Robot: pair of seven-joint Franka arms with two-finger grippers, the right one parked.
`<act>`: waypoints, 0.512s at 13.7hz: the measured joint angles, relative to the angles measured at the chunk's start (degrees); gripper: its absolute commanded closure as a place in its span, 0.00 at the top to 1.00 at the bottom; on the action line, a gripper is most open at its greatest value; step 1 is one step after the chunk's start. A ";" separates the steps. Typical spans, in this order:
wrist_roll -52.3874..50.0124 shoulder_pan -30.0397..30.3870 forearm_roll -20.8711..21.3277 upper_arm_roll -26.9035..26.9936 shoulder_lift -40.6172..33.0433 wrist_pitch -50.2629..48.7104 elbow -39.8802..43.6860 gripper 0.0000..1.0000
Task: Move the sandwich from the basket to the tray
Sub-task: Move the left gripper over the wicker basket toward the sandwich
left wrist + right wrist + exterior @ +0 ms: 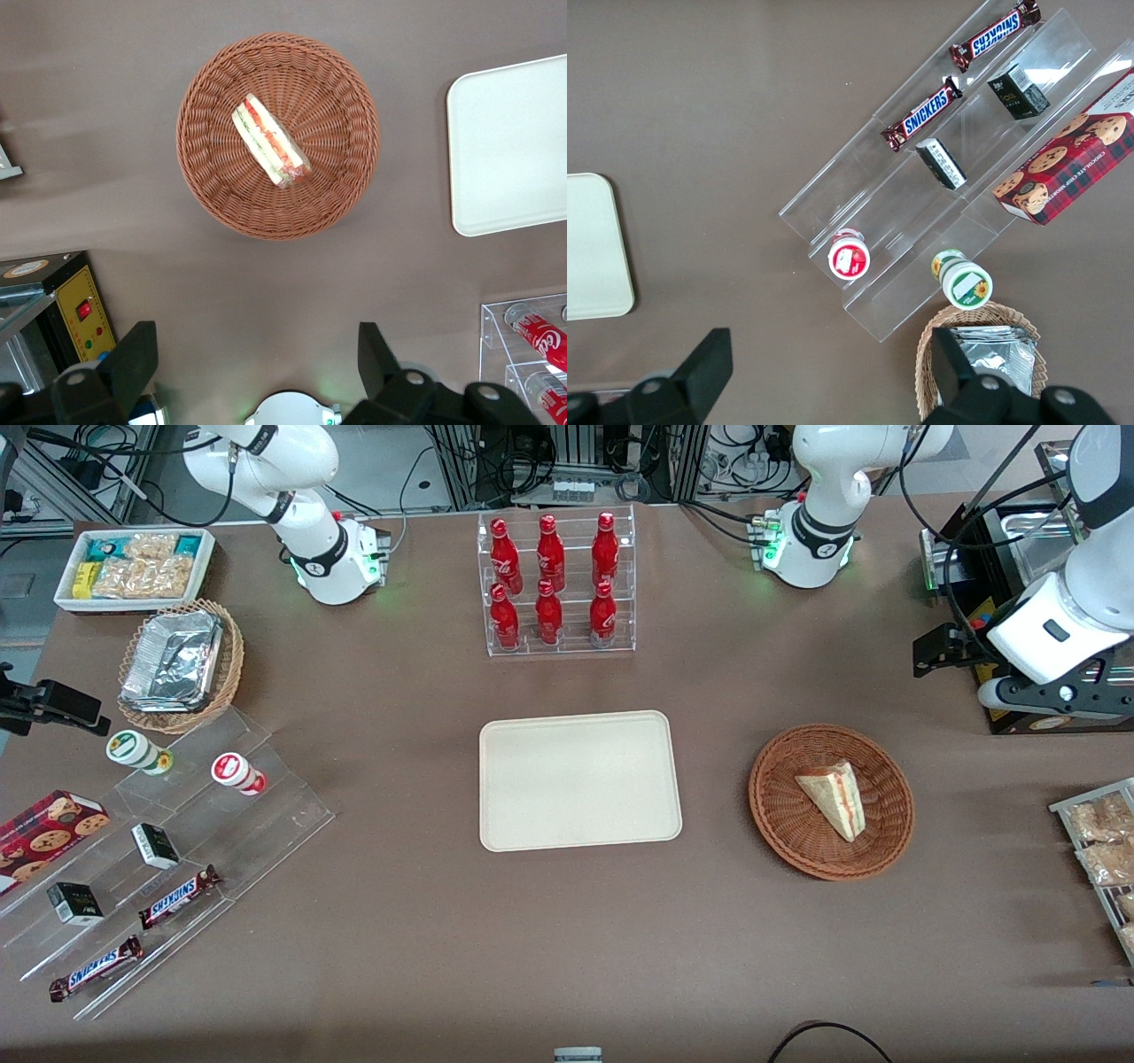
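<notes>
The sandwich (833, 797) (270, 142), a pale wedge with red and green filling stripes, lies in the round reddish-brown wicker basket (780, 815) (213, 186). The cream tray (580, 779) (509, 146) sits bare at the table's middle, beside the basket toward the parked arm's end. My gripper (1059, 695) (257, 363) hangs high above the table, farther from the front camera than the basket and toward the working arm's end. It is open wide with nothing between its fingers.
A clear rack of red cola bottles (556, 584) (532, 332) stands farther from the front camera than the tray. A black machine (1001, 549) with a yellow panel (84, 314) sits beneath the gripper. A wire rack of snack packets (1099, 841) lies at the working arm's end.
</notes>
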 measured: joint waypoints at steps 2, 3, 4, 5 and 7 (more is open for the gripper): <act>-0.05 0.00 0.17 0.00 0.03 0.31 -0.01 1.00; -0.07 0.00 0.26 0.00 0.09 0.45 -0.11 1.00; -0.08 0.00 0.31 0.00 0.19 0.92 -0.47 1.00; -0.09 0.00 0.32 0.00 0.36 1.87 -1.16 1.00; -0.09 0.00 0.32 -0.02 0.80 5.87 -3.90 1.00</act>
